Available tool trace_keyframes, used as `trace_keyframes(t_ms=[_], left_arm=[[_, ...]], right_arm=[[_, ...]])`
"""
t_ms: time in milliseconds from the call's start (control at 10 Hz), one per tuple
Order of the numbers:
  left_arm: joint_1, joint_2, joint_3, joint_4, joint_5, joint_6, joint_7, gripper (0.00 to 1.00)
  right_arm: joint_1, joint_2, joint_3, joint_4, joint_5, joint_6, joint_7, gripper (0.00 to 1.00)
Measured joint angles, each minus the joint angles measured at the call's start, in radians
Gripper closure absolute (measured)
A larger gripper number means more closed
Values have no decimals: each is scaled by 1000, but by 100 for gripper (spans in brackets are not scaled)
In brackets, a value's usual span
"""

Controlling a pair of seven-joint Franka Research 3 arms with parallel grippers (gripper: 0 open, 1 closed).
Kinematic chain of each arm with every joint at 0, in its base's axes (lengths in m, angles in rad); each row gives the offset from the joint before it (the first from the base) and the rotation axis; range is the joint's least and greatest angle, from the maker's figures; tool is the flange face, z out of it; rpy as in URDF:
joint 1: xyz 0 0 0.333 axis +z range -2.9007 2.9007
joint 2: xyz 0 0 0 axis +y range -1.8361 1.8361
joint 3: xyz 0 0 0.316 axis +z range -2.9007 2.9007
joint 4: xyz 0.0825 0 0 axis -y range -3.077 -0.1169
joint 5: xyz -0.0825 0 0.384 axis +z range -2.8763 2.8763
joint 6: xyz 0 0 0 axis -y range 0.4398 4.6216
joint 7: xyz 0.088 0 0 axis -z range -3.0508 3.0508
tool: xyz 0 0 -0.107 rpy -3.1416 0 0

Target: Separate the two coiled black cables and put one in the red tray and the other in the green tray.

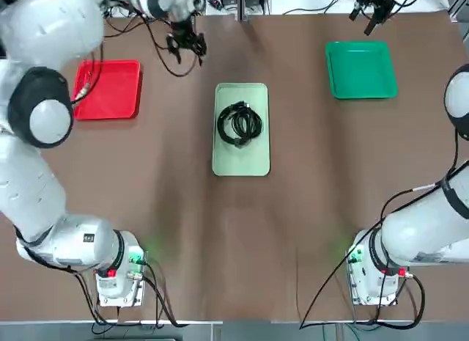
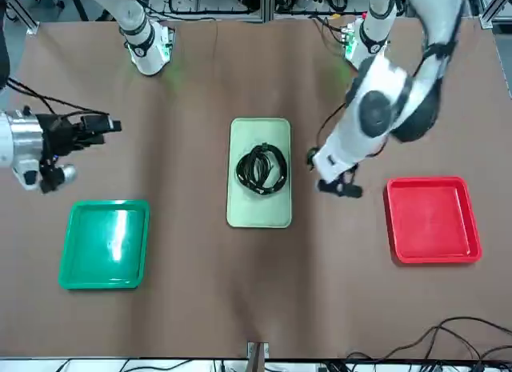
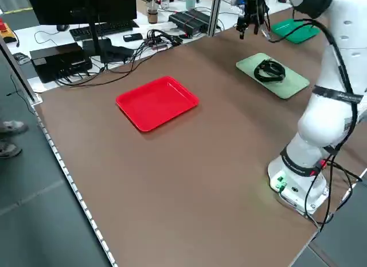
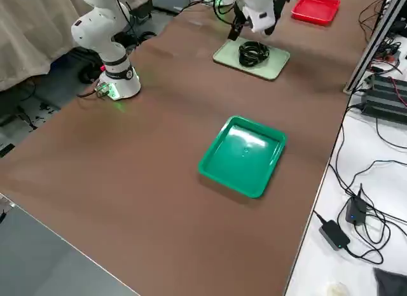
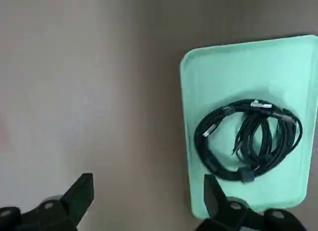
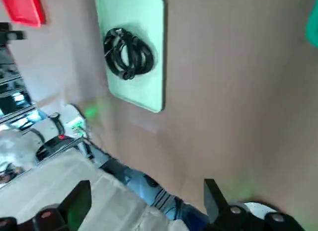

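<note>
- Two coiled black cables (image 1: 239,125), thin cords wound in small round loops, lie overlapping one another in a long pale mint-green rectangular plastic tray (image 1: 241,156) at the middle of the brown table (image 1: 190,231).
- From the left wrist view the coils (image 5: 248,139) sit together as one tangle, touching, with small connector ends showing among the loops.
- At the robot's left on the far half of the table sits the bright red, shallow, roughly square plastic tray (image 1: 108,89), with nothing in it.
- At the robot's right, also on the far half, sits the deep emerald-green, shallow, roughly square plastic tray (image 1: 360,69), likewise with nothing in it.
- One gripper, the left gripper (image 1: 186,44), hangs above bare table between the red tray and the mint-green tray, its fingers (image 5: 82,193) spread wide and holding nothing.
- Its partner, the right gripper (image 2: 100,126), is raised high near the far edge beyond the green tray, turned sideways; its fingers (image 6: 79,203) are also spread wide and hold nothing.
</note>
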Motion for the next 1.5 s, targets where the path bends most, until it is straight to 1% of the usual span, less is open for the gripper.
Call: trace_keyframes(t_ms=[200,400,500,600,700,900,1100,1300,1500], left_arm=[[-36,98,-17,-1,97,94,-20,1],[-56,203,-25,-1,197,200,-5,2],[-56,246,-33,1,217,241,25,3],[-58,278,-38,1,229,273,65,7],[-60,300,-43,2,250,293,93,12],[-78,324,-48,3,306,305,103,16],[-106,338,-49,3,314,308,106,22],[-124,355,-49,2,317,310,106,22],[-127,375,-49,2,342,329,107,23]], right_arm=[[3,11,2,-49,105,0,0,0],[16,25,5,-64,174,0,0,0],[31,28,6,-73,194,6,0,0],[47,30,7,-97,212,27,0,0],[59,32,8,-129,231,56,0,0],[82,36,8,-182,262,102,0,0],[104,36,9,-203,267,137,0,0],[124,35,10,-231,268,180,0,0],[139,35,10,-245,268,201,0,0]])
